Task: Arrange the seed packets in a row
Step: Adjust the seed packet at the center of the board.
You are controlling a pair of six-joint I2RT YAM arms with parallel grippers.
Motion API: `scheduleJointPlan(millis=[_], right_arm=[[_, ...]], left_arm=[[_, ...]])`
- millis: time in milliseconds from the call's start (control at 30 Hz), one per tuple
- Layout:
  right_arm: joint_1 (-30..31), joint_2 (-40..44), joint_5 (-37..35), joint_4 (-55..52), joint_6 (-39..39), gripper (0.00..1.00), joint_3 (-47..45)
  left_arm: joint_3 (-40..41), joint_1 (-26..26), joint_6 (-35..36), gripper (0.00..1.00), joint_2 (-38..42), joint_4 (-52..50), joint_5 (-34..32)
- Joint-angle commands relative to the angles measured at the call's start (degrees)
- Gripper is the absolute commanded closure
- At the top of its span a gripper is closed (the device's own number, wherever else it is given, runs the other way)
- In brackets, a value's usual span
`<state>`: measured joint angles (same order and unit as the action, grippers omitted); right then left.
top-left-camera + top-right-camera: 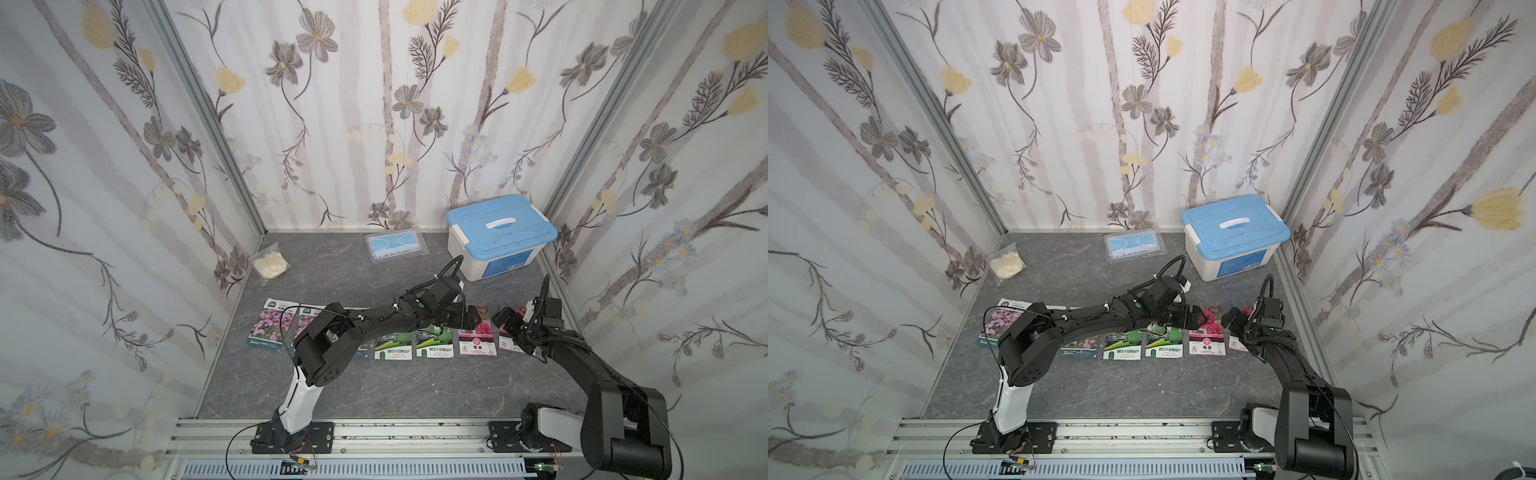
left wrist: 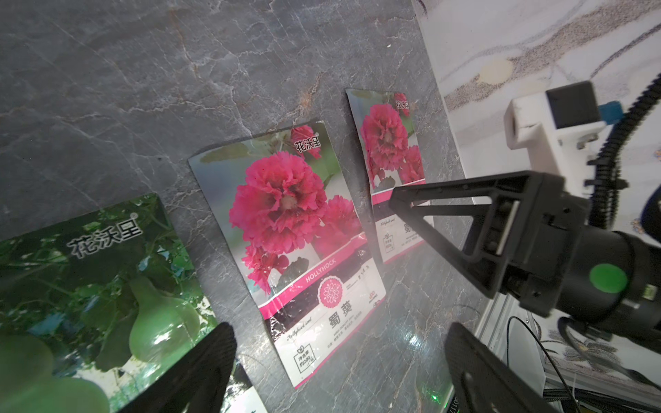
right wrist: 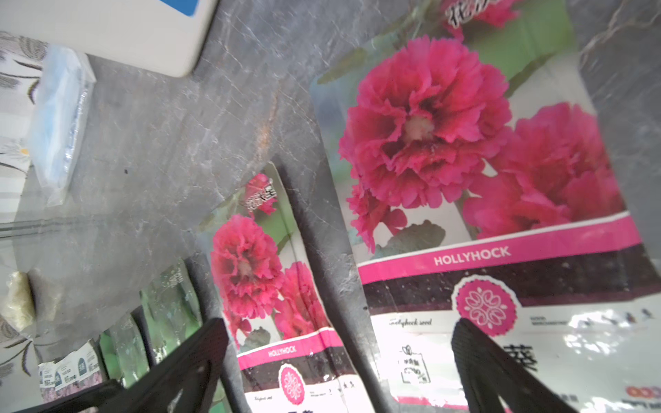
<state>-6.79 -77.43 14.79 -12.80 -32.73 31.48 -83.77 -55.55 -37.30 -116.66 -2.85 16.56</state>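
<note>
Several seed packets lie face up in a row across the grey table. From the left come purple-flower packets (image 1: 272, 328), partly hidden under my left arm, then two green gourd packets (image 1: 392, 347) (image 1: 434, 345), then two red-bloom packets (image 1: 478, 338) (image 1: 509, 343). My left gripper (image 1: 473, 316) (image 2: 339, 339) hovers open over the inner red packet (image 2: 286, 214), holding nothing. My right gripper (image 1: 505, 319) (image 3: 339, 336) is open above the outer red packet (image 3: 465, 143), its fingers empty. The two grippers face each other closely.
A white box with a blue lid (image 1: 500, 237) stands at the back right, just behind the grippers. A clear bag with a blue face mask (image 1: 397, 245) lies at the back centre, and a small bag of cream stuff (image 1: 271, 264) at the back left. Papered walls enclose three sides.
</note>
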Motion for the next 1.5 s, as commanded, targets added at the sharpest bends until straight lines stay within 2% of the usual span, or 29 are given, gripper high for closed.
scheduleJointPlan(millis=[0,200,367,733,1033,1467], right_arm=[[-0.28,0.56,-1.74,-1.83,1.0,0.0,3.52],[-4.01,-5.45,-2.43,-2.2,1.98,0.0,10.29],[-6.54,-11.53,-5.04,-0.43,3.57,0.0,15.69],[-12.61,-21.1,-4.84,4.51,3.96,0.0,19.35],[-13.08,-28.42,-2.86,5.06,3.99,0.0,23.26],[-11.79,-31.63,-1.92,5.08,4.18,0.0,24.23]], left_arm=[[-0.52,0.09,0.87,0.06,-0.06,1.27,0.31],[0.09,0.7,1.33,0.05,0.19,1.81,0.15],[4.04,1.0,2.37,0.0,1.17,3.49,0.03],[7.64,1.41,3.22,0.0,2.4,6.75,1.22],[8.31,1.5,2.64,0.0,1.79,8.15,2.53],[9.05,2.53,1.75,0.0,0.82,9.71,4.0]])
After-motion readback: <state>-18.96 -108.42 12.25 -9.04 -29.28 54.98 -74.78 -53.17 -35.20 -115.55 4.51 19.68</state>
